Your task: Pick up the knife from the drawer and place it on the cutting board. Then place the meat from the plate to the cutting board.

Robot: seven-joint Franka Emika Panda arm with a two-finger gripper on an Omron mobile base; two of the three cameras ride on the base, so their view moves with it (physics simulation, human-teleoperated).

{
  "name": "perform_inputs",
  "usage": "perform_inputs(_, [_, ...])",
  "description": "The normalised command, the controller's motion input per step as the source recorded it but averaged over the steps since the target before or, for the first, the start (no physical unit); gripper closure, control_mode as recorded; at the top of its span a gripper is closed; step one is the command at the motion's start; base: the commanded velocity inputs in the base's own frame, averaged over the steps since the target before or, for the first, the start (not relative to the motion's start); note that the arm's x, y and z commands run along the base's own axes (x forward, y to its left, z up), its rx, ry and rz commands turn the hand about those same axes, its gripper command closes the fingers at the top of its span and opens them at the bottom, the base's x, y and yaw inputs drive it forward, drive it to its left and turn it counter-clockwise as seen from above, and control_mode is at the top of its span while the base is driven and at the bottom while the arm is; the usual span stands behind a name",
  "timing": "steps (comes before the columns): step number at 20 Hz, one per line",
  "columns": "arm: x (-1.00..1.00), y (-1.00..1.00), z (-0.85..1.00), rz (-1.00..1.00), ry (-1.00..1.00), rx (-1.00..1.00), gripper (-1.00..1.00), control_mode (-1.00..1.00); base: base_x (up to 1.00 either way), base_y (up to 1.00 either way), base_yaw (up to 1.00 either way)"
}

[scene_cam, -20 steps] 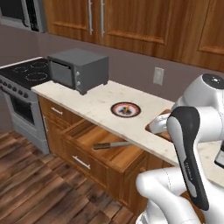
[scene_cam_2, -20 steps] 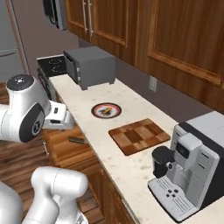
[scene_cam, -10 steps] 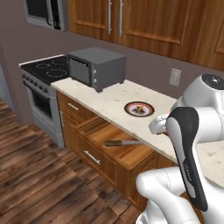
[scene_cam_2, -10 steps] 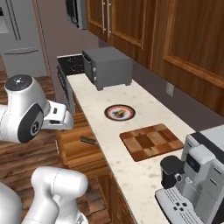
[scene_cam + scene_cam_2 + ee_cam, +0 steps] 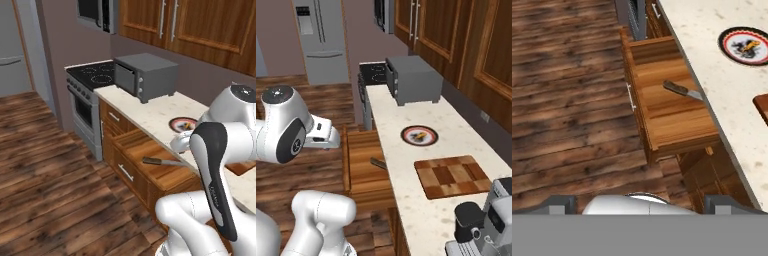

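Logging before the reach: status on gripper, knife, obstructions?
Gripper open, empty, high over the floor beside the drawer. Knife lies in the pulled-out drawer, blade under the counter lip. Cutting board bare, meat on plate.

Knife (image 5: 159, 161) lies in open drawer (image 5: 150, 152) below counter (image 5: 150, 107)

The pale speckled counter (image 5: 406, 165) carries a grey toaster oven (image 5: 413, 80), the plate (image 5: 419, 135) and the checkered cutting board (image 5: 451, 176). Below the hand, the open drawer (image 5: 672, 117) holds the knife (image 5: 682, 90), blade tucked under the counter's edge.
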Motion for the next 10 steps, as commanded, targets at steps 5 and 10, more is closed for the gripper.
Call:
perform_inputs(5, [0.00, 0.00, 0.00, 0.00, 0.00, 0.00, -1.00, 1.00, 0.04, 0.00, 0.18])
perform_inputs(10, [0.18, 0.03, -0.02, 0.00, 0.00, 0.00, -1.00, -1.00, 0.04, 0.04, 0.01])
